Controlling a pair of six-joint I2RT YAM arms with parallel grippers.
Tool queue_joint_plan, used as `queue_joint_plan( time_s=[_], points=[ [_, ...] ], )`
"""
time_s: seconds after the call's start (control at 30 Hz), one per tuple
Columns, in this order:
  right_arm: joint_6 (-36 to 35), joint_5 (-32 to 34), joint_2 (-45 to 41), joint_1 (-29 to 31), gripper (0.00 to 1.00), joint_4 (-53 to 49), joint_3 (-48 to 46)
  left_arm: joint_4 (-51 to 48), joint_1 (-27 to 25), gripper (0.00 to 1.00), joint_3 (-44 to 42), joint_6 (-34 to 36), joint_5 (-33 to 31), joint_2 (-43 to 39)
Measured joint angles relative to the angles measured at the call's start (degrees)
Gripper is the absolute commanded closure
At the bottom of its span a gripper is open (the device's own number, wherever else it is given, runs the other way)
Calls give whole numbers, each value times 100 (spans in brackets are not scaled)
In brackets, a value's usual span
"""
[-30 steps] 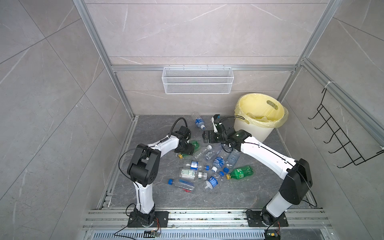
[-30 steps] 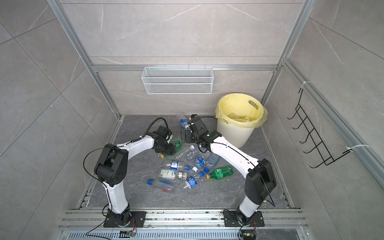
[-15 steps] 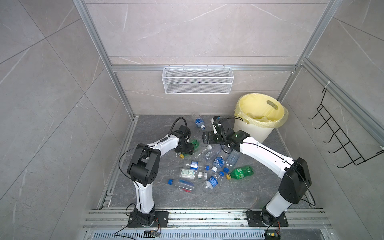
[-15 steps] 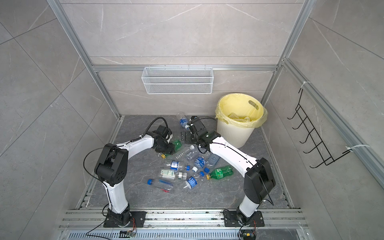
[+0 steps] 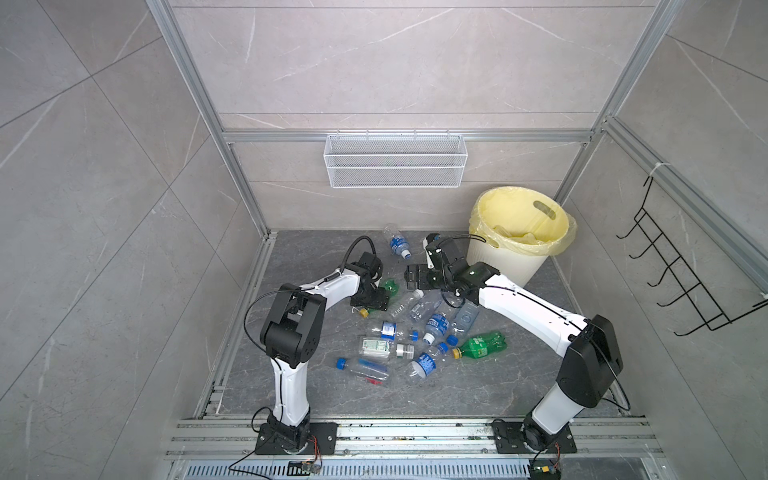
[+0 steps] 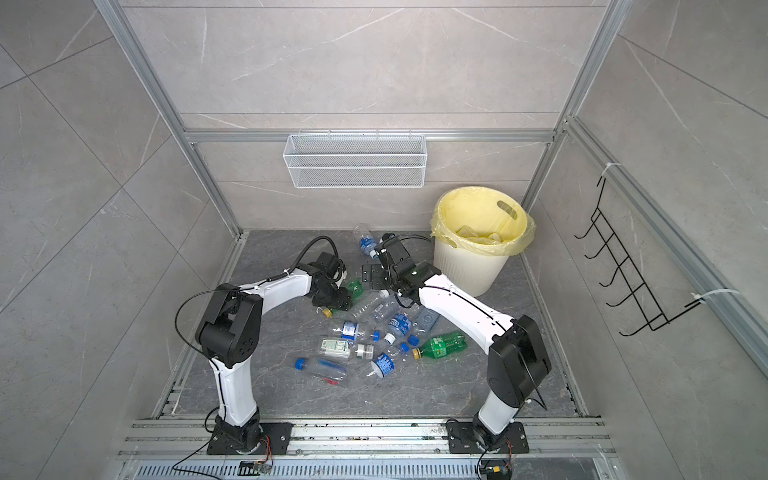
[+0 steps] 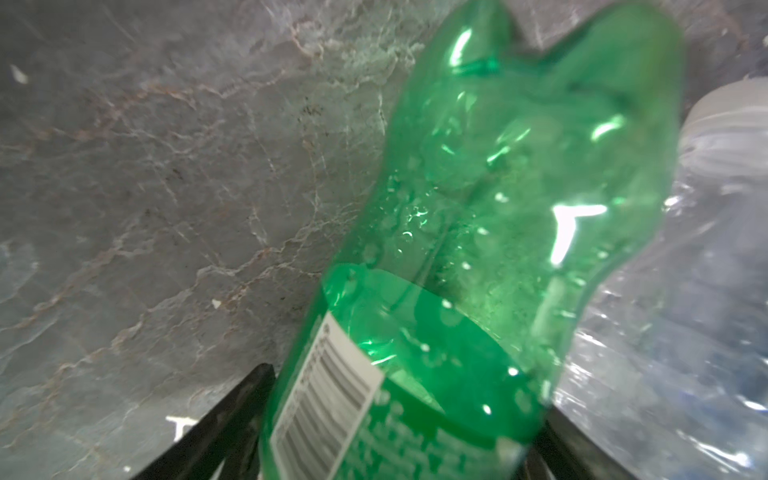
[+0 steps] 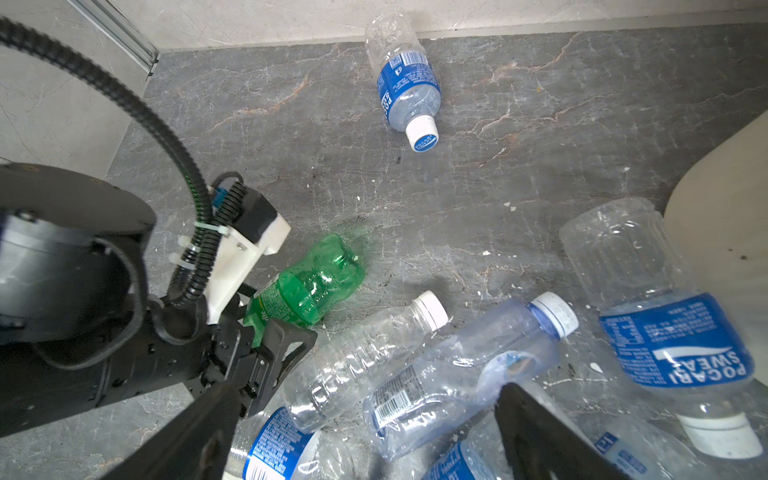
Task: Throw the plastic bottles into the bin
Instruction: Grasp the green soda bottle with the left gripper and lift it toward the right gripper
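A crumpled green bottle point(image 7: 478, 249) lies on the grey floor point(image 8: 519, 137), and my left gripper point(image 7: 403, 399) is open around its labelled middle, one black finger on each side. Both top views show that green bottle point(image 5: 390, 286) point(image 6: 354, 287) between the left gripper's open fingers. My right gripper point(image 8: 365, 436) point(image 5: 412, 277) hangs open over a heap of clear plastic bottles point(image 5: 432, 320) point(image 8: 361, 357) and holds nothing. A second green bottle point(image 5: 482, 345) lies nearer the front. One blue-labelled bottle point(image 8: 407, 91) lies alone near the back wall. The bin point(image 5: 519, 257) stands at the back right with bottles inside.
A white wire basket point(image 5: 395, 166) hangs on the back wall. A black hook rack point(image 5: 685, 282) sticks out from the right wall. Aluminium posts and floor rails point(image 5: 232, 332) border the floor. The right arm's white link point(image 5: 532, 307) reaches across above some bottles.
The right arm has shifted slightly, its gripper a touch lower over the heap. The left gripper and the green bottle stay almost where they were.
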Motion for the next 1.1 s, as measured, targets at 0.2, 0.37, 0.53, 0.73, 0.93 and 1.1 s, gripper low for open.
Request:
queue_joint_plan(
  time_s=[0.2, 0.37, 0.53, 0.73, 0.93, 1.1],
  points=[
    [2, 2, 0, 0, 0, 50, -120, -39, 0, 36, 11, -7, 59, 13],
    [22, 7, 0, -7, 0, 48, -181, -55, 13, 43, 26, -7, 96, 13],
    [96, 20, 0, -37, 0, 48, -181, -52, 76, 45, 26, -7, 216, 7],
    [302, -122, 0, -186, 0, 85, -184, 46, 192, 46, 13, -68, 507, -155],
    [466, -262, 0, -254, 0, 133, -184, 343, 291, 47, -92, -199, 925, -560],
    [634, -446, 0, -267, 0, 166, -184, 673, 323, 47, -273, -306, 1325, -852]
  ],
)
